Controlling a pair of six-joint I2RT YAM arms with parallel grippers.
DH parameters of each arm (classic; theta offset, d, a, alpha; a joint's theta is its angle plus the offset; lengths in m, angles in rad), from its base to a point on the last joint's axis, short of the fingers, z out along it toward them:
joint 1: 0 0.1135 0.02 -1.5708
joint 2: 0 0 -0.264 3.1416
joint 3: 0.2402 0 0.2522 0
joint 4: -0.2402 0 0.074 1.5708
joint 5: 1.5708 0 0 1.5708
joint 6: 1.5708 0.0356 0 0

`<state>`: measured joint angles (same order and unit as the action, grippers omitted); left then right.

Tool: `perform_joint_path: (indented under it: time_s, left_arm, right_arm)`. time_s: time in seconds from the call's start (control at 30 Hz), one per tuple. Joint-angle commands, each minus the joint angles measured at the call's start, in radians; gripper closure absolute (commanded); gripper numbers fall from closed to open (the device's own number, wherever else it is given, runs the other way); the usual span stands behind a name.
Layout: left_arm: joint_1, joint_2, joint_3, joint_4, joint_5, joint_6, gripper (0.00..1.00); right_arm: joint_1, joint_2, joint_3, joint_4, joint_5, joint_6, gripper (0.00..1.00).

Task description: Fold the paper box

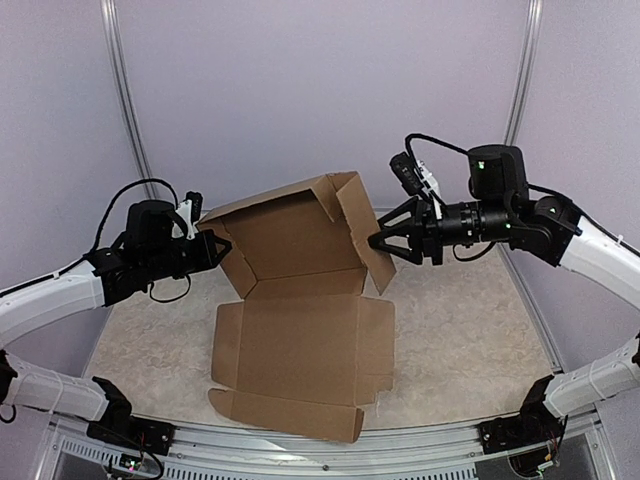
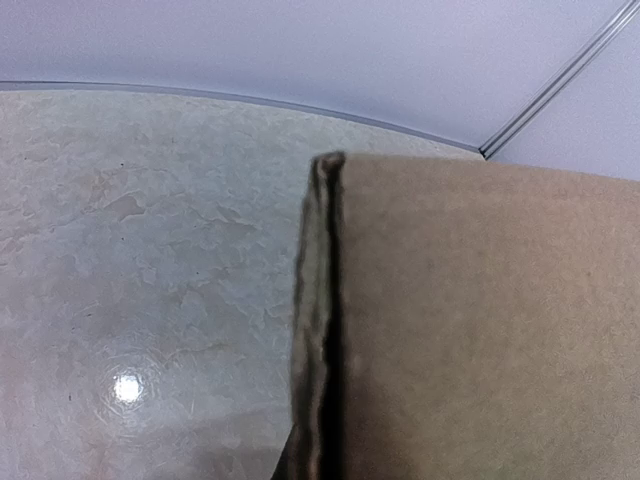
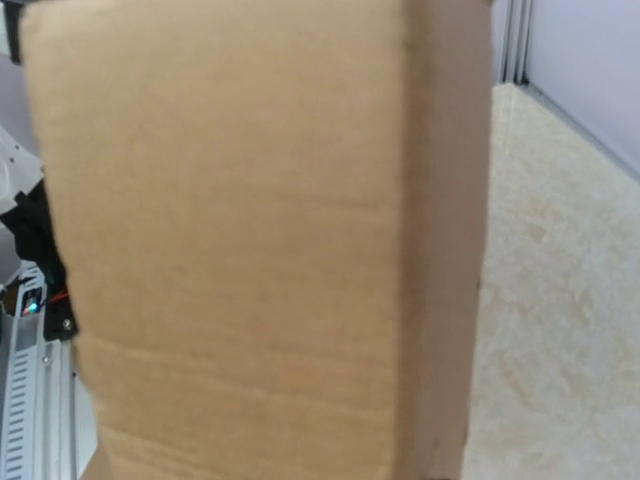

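Though half raised, lies on the table [image 1: 450,330] between both arms as the paper box [image 1: 300,345]: plain brown, unmarked, creased. Near panel and front flap flat by the near edge; rear panel upright, side flaps angled inward. Clenched on the left flap's edge: left gripper [image 1: 218,248]. Touching the right flap, grip impossible to tell: right gripper [image 1: 378,241].

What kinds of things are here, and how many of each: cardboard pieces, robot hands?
Cardboard: 1, the paper box
Robot hands: 2, the left hand and the right hand
Total: 3
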<state>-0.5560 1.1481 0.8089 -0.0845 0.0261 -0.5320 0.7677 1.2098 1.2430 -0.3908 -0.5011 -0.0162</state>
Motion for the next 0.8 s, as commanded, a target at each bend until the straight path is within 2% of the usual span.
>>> perform_joint_path:
  time_s: [0.0, 0.23, 0.77]
  left_arm:
    - [-0.015, -0.001, 0.039, -0.029, -0.076, 0.007, 1.00]
    - [-0.053, 0.016, 0.073, -0.115, -0.223, 0.012, 1.00]
    - [-0.193, 0.134, 0.152, -0.246, -0.469, -0.048, 1.00]
  right_arm:
    - [-0.002, 0.051, -0.057, 0.059, -0.006, 0.068, 0.58]
    - [0.026, 0.093, -0.164, 0.216, 0.074, 0.134, 0.60]
    - [0.079, 0.244, -0.266, 0.535, 0.462, 0.271, 0.60]
